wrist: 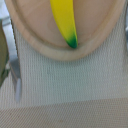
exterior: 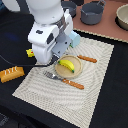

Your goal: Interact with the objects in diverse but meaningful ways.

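Observation:
A yellow banana [exterior: 67,65] lies on a round wooden plate [exterior: 76,71] in the middle of a striped beige placemat [exterior: 60,92]. My gripper [exterior: 56,60] hangs just above the plate's rim on the exterior view's left, close to the banana; the white hand hides its fingers. The wrist view shows the banana's green tip [wrist: 66,25] on the plate [wrist: 45,47] from close up, with no fingertips clearly in sight. An orange-brown bread loaf [exterior: 11,73], a flat yellow box [exterior: 30,52] and a pale blue carton [exterior: 75,39] lie around the arm.
A fork with an orange handle [exterior: 64,79] lies on the mat in front of the plate and shows in the wrist view [wrist: 15,70]. A knife [exterior: 87,59] lies beyond the plate. Dark grey pots [exterior: 92,12] and a beige bowl [exterior: 122,17] stand at the back.

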